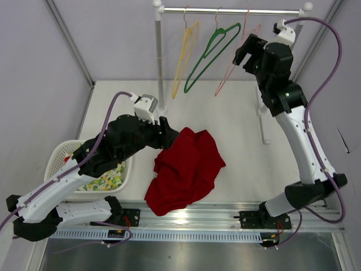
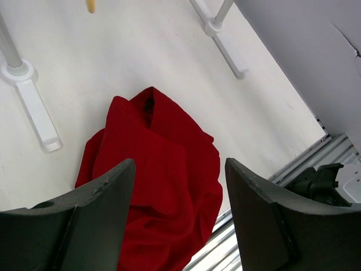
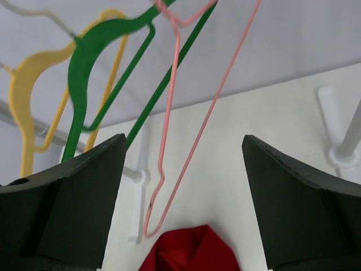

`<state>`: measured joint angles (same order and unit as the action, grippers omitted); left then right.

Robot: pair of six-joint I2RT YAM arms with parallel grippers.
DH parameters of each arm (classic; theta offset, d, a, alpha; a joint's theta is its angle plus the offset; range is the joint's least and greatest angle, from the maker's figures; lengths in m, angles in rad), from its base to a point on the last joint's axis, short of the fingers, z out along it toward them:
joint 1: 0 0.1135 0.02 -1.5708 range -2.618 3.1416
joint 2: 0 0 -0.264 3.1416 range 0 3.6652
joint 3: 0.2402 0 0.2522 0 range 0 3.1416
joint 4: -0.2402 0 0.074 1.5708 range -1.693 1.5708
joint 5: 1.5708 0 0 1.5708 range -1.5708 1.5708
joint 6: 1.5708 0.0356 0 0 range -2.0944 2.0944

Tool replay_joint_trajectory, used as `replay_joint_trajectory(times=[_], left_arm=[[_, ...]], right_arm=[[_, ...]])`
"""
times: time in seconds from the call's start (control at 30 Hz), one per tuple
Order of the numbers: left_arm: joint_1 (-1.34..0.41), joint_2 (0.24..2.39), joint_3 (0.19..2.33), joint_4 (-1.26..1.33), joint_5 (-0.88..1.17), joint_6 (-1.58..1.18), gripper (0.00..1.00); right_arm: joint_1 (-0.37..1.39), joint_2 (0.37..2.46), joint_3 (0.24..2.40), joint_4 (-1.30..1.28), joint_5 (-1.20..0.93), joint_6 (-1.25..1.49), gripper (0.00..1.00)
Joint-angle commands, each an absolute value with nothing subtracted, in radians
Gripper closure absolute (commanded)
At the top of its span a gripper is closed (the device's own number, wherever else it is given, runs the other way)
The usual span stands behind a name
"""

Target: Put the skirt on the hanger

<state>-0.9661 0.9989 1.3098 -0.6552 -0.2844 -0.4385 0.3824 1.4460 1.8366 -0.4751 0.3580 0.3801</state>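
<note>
Lying in a crumpled heap on the white surface (image 1: 237,130), the skirt (image 1: 186,169) is near the front edge, between the bases of the two arms. It is not on any hanger. The left gripper (image 1: 169,133) is at the upper left edge of the red fabric. In its wrist view the two fingers (image 2: 101,214) are spread wide with nothing between them, and the skirt (image 2: 158,169) is seen below the gap. It hovers well above the cloth, not touching it.

The pink hanger (image 1: 234,62) hangs on the rail (image 1: 231,10) at the back, tilted. It is the one furthest right, beside the green hanger (image 1: 211,53) and the yellow hanger (image 1: 185,56). The right gripper (image 1: 248,52) is raised near the rail, just beside the pink hanger. Its jaws are also wide apart and hold nothing; in the wrist view the pink wire (image 3: 213,101) shows between them, farther away.

On the left stands a white basket (image 1: 59,152) with a floral cloth (image 1: 107,179) inside.
</note>
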Motion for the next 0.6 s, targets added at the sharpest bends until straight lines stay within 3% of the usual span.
replay_joint_trajectory(times=[0.0,0.23,0.57], left_arm=[[-0.942,0.962,1.324,-0.641,-0.247,-0.408,0.3],[-0.922,0.954,1.298,-0.635,-0.219,-0.394,0.3],[-0.9,0.927,1.275,-0.652,-0.206,-0.382,0.3]], right_arm=[[0.339,1.554,1.977,-0.438,0.365,0.284,0.1],[0.318,1.747,2.153,-0.377,0.357,0.239,0.09],[0.314,1.841,2.261,-0.347,0.425,0.198,0.12]])
